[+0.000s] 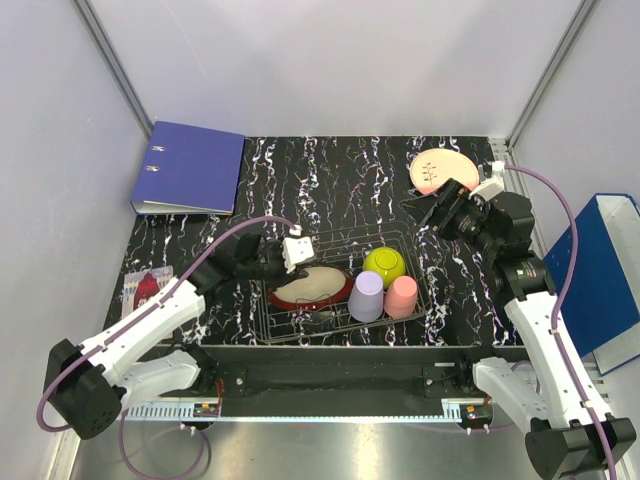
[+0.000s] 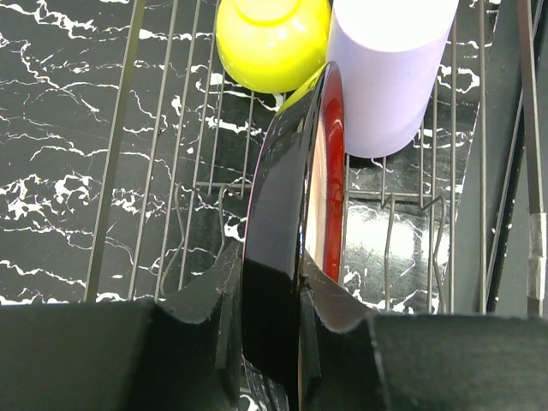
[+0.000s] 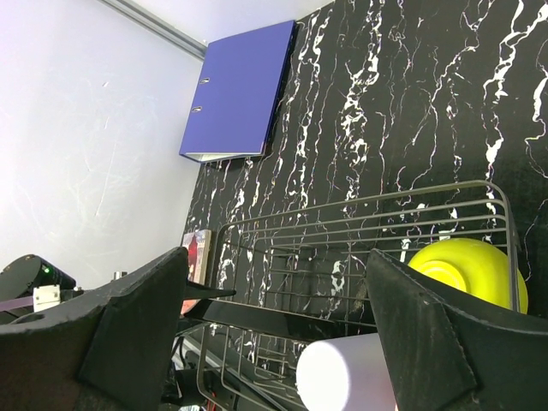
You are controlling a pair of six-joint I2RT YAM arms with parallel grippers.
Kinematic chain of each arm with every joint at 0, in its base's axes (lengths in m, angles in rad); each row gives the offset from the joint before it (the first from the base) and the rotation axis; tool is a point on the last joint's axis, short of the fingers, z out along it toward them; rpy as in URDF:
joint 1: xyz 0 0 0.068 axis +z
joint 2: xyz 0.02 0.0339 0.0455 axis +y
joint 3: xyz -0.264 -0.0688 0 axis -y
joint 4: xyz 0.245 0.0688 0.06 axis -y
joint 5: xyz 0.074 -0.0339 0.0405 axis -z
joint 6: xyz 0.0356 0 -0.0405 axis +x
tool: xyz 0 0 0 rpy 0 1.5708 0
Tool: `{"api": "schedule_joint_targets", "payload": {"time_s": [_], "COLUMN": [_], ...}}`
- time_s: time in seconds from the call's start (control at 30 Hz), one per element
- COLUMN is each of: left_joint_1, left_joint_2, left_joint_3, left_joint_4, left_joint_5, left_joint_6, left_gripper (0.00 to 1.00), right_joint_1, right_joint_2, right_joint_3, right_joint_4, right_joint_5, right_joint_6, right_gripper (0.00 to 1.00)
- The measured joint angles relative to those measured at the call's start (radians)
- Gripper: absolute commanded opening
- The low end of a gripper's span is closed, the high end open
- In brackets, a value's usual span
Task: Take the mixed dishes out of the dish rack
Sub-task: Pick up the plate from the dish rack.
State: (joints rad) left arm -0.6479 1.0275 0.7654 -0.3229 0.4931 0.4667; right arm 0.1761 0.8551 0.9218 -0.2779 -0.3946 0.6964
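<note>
The dark-red-rimmed beige plate [image 1: 310, 287] is seen tilted on edge at the left of the dish rack [image 3: 385, 195], its long axis running left to right, its rim pinched between the closed-down fingers of the left gripper [image 2: 295, 334]. The right gripper [image 3: 282, 291] is held wide open and empty near the cream-pink plate [image 1: 440, 168] on the table [image 1: 330, 180].

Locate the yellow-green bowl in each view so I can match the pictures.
Top external: bowl just right of centre.
Left wrist: top edge, left of centre, beyond the plate.
Right wrist: lower right, in the rack corner.
Shared landmark: the lavender cup beside it.
</note>
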Motion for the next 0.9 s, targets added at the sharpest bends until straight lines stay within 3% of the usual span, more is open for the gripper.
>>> {"api": "schedule_joint_targets", "payload": {"time_s": [0.57,0.9], "left_joint_1": [0.008,0.021], "left_joint_2": [0.032,-0.006], "left_joint_3": [0.272,0.487], "left_joint_4": [-0.271,-0.221], "left_joint_5": [-0.017,-0.034], "left_joint_6": [0.101,0.081], "left_gripper": [0.0,0.0], "right_joint_1": [0.0,0.0], "right_joint_2": [-0.001,-0.003], "right_joint_3": [-0.02,-0.02], "right_joint_4": [0.003,0.003], "right_joint_5": [-0.016,-0.016], "right_joint_6": [0.005,0.005], "right_gripper": [0.91,0.91]}}
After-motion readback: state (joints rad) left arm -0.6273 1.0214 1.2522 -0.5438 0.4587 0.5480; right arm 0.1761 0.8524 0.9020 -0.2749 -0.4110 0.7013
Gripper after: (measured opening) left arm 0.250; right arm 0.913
